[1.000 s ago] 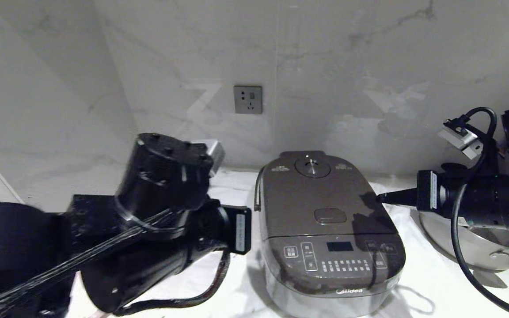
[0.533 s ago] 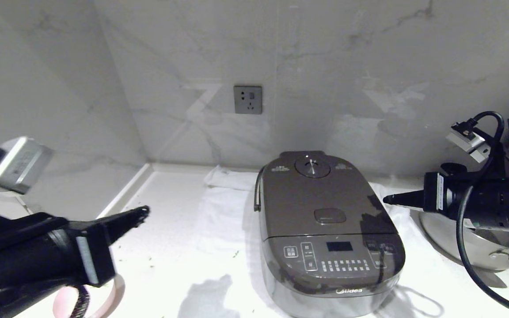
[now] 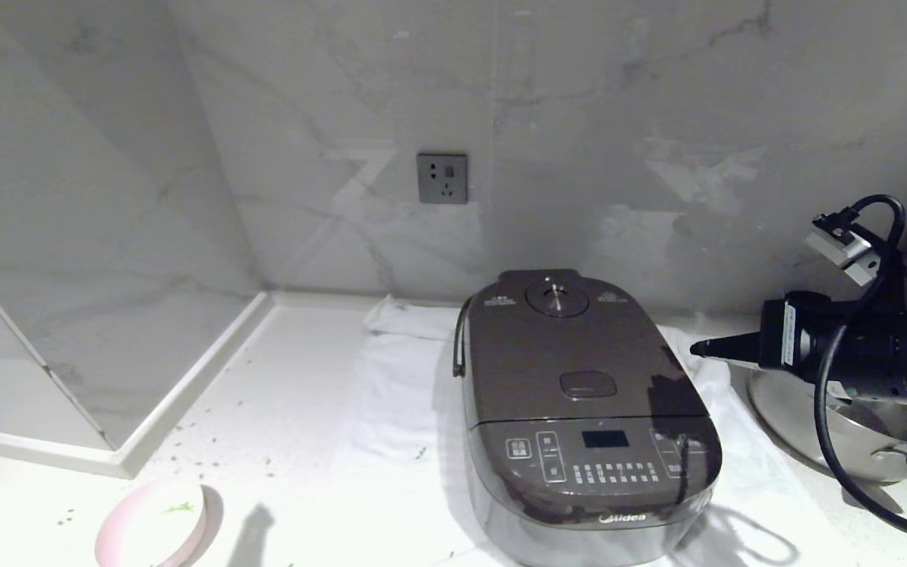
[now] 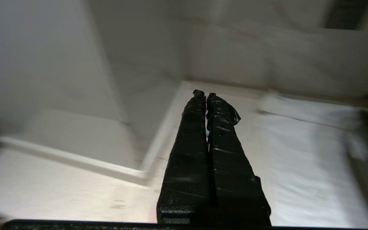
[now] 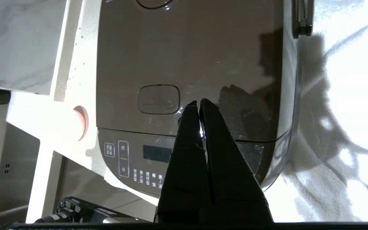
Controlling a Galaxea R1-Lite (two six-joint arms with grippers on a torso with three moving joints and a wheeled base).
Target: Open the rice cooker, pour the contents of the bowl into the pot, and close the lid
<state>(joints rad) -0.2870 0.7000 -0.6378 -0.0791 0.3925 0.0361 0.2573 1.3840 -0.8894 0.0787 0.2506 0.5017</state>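
while the rice cooker (image 3: 583,409) sits lid (image 3: 571,354) down mid tabletop (image 3: 296,409), right claw (image 3: 697,347), tips together, hovers just off its right edge, nearer than left claw (image 4: 207,95), also together; bowl (image 3: 153,524) front-left.

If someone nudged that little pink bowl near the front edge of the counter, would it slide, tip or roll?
The bowl looks shallow and wide, so it would probably slide rather than tip. It holds only a few green bits, so it is likely light and easy to shove. The countertop looks smooth and glossy, which may let it skid toward the edge.
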